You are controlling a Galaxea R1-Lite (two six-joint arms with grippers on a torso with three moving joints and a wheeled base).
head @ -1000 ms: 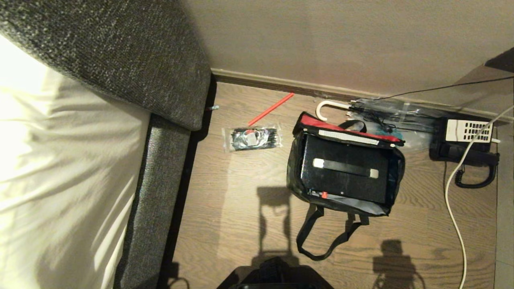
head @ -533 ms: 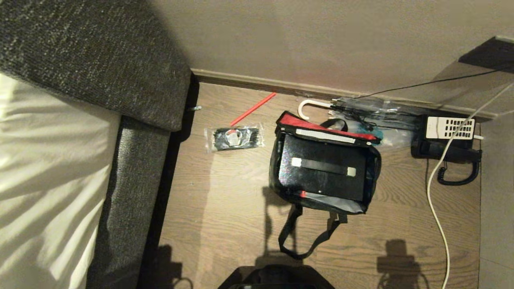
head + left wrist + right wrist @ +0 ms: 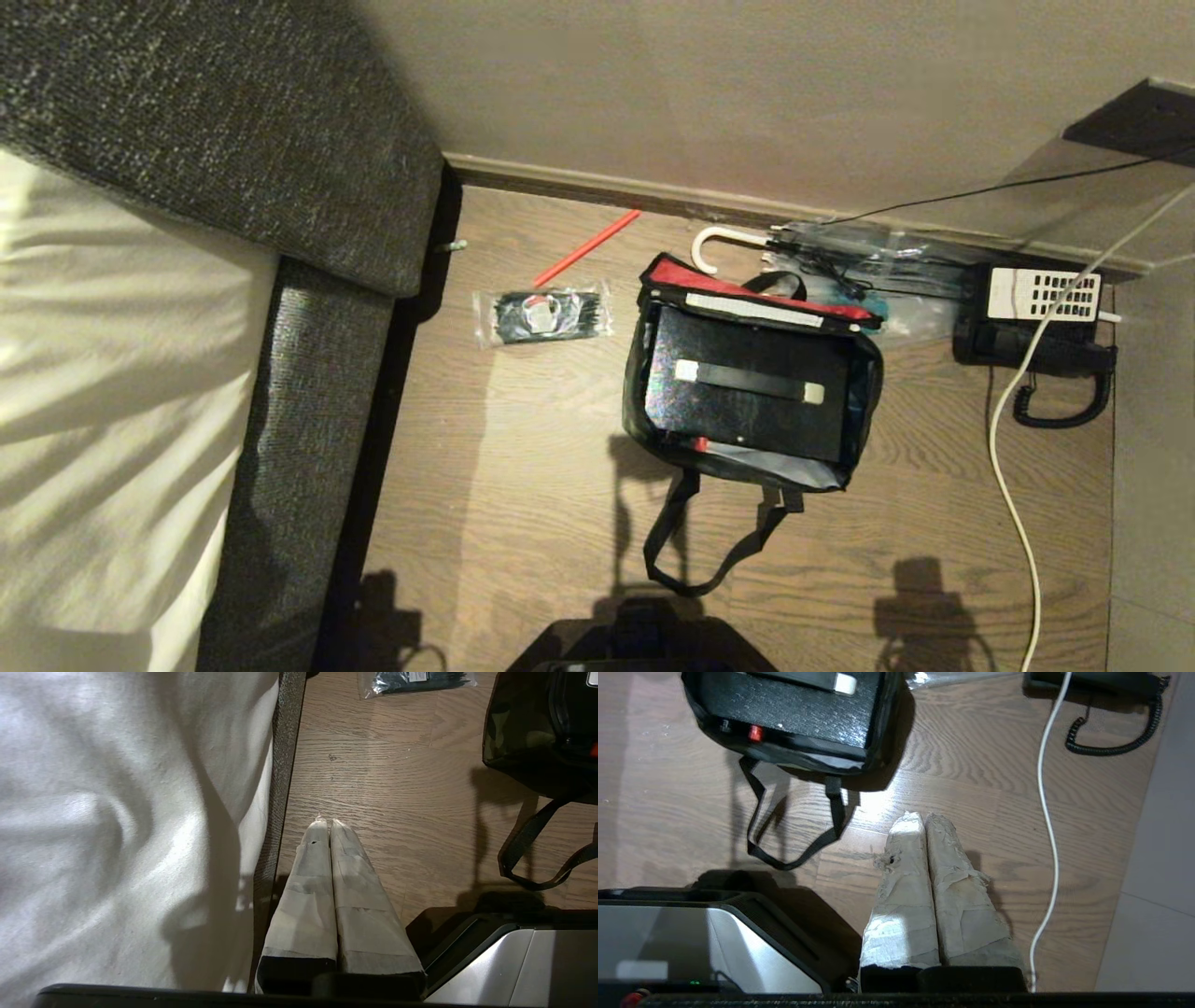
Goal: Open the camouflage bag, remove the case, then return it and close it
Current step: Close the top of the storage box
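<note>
The camouflage bag (image 3: 637, 392) lies open on the wood floor, its red-lined flap (image 3: 724, 283) folded back toward the wall. Inside lies the black case (image 3: 747, 415), with its strap handle (image 3: 747, 380) on top and a small red latch (image 3: 700, 444) on the near edge. The bag's black strap (image 3: 709, 565) loops toward me. Neither gripper appears in the head view. My left gripper (image 3: 329, 822) is shut and empty above bare floor, left of the bag (image 3: 514, 728). My right gripper (image 3: 924, 816) is shut and empty, nearer than the bag (image 3: 882, 728) and case (image 3: 794, 714).
A grey upholstered bed frame (image 3: 308, 420) with a white sheet (image 3: 112, 373) fills the left. On the floor lie a clear packet of black items (image 3: 541, 317) and a red stick (image 3: 588, 247). By the wall are an umbrella (image 3: 719, 245), a black telephone (image 3: 1036, 317) and a white cable (image 3: 1008, 448).
The whole head view has slid, so the bag and floor items now sit further left in the picture. The camera moved; the things themselves lie as before. Both grippers stay shut.
</note>
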